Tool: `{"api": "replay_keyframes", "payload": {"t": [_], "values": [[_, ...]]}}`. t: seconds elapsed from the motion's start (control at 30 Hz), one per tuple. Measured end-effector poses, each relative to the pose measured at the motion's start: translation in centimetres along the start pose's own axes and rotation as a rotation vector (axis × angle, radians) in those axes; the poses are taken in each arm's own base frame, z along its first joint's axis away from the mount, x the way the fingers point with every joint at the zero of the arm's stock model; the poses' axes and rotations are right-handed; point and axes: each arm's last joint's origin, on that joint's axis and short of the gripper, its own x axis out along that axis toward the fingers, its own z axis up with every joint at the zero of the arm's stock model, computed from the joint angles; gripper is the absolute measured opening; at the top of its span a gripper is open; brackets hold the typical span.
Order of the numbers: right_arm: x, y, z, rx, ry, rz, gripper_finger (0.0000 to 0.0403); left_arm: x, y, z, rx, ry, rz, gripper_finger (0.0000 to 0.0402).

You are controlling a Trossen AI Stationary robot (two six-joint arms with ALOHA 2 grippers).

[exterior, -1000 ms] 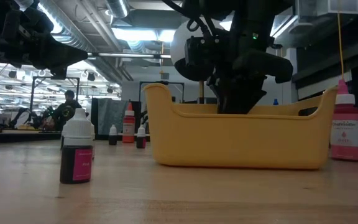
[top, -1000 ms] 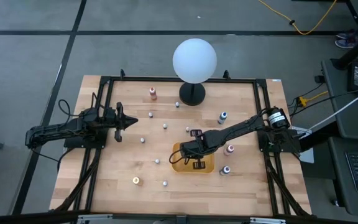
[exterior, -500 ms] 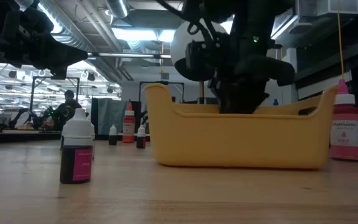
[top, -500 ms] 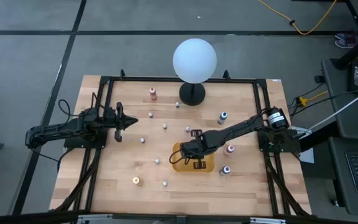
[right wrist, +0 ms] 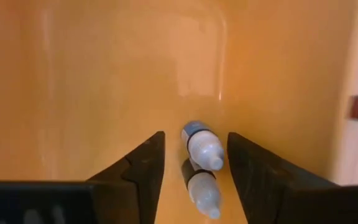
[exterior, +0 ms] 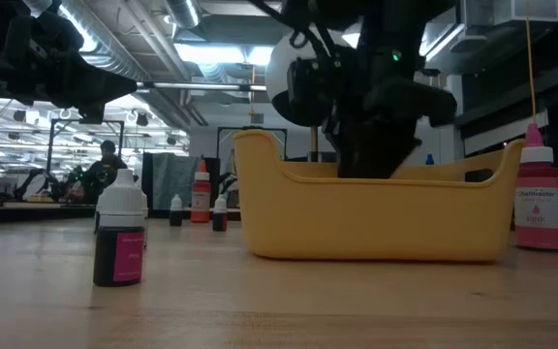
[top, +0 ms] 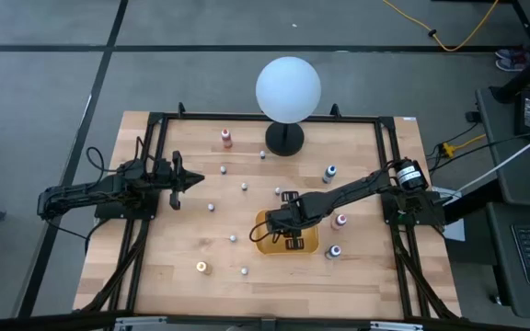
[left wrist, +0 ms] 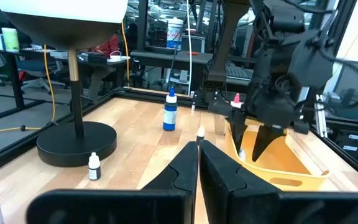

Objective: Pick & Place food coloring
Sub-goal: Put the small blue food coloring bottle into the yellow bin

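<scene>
White globe lamp (top: pixel 288 89) on a black round base (top: pixel 284 140) at upper centre of the wooden table (top: pixel 182 234). Yellow bin (top: pixel 305 245) at lower centre. Yellow cable (top: pixel 449 35) on grey floor, upper right. Seated person (exterior: pixel 102 171) far left in the low view.

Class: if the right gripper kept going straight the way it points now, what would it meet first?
Probably the two small bottles lying between the open right gripper's fingers, then the yellow bin's floor just beneath them; depth is hard to judge.
</scene>
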Motion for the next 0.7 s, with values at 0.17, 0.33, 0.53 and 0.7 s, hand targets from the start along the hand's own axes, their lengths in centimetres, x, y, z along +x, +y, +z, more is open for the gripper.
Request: {"api": "replay_keyframes", "payload": {"t": [0.17,0.33,0.53,0.7], "values": [[-2.0,0.0,1.2,0.011,-0.012,0.002,0.0159,0.0,0.0,0.0,0.000,0.000,0.000,0.0011],[-4.7,0.8,2.3,-0.006,-0.030,-0.039,0.0149,0.0,0.0,0.0,0.000,0.000,0.000,0.0009],[-8.1,4.0,3.8,-0.287,-0.162,-0.050,0.0139,0.0,0.0,0.0,0.000,0.000,0.000,0.0012],[-9.3,5.5,5.1,-0.396,-0.326,-0.047,0.0136,0.0,0.0,0.0,0.000,0.000,0.000,0.0012]]}}
